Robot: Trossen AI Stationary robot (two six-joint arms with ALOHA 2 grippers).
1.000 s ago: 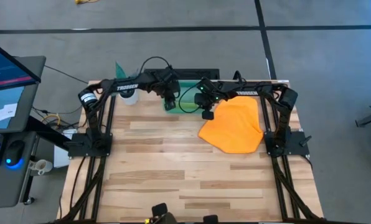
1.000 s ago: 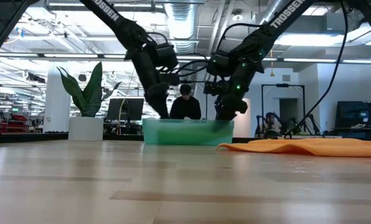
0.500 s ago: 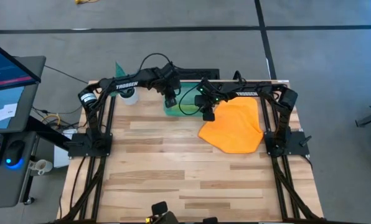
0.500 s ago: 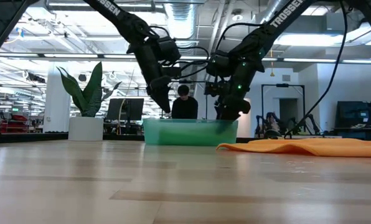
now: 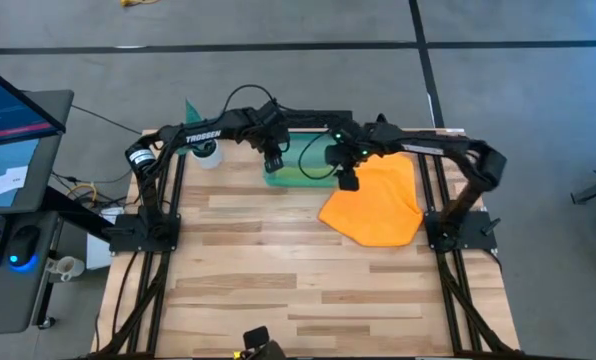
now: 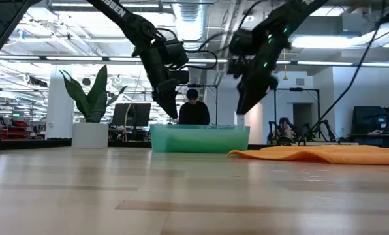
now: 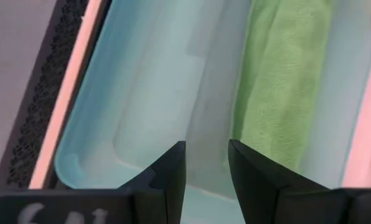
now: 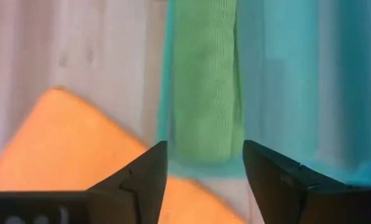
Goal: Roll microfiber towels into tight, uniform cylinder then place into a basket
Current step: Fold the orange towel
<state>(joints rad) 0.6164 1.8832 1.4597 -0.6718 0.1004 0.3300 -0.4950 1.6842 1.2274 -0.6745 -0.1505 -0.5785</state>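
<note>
The teal basket (image 5: 283, 178) (image 6: 198, 138) stands at the table's far middle. The lime green towel (image 7: 285, 93) (image 8: 204, 81) lies rolled inside it, along the wall on the near side. The orange towel (image 5: 373, 205) (image 6: 325, 153) lies spread flat on the table, right of the basket. My left gripper (image 5: 273, 160) (image 7: 207, 155) hangs open and empty above the basket's left part. My right gripper (image 5: 348, 180) (image 8: 204, 155) hangs open and empty above the basket's right end, by the orange towel's edge.
A white pot with a teal plant (image 5: 206, 150) (image 6: 90, 134) stands at the far left corner. A person (image 6: 194, 111) shows in the room behind the basket. Bare wood (image 5: 278, 270) fills the table's near half.
My left gripper has hardly moved and still hangs above the basket. My right gripper has gone up and toward the table's right edge, from the basket's right end to the orange towel's edge. Both towels have stayed still.
</note>
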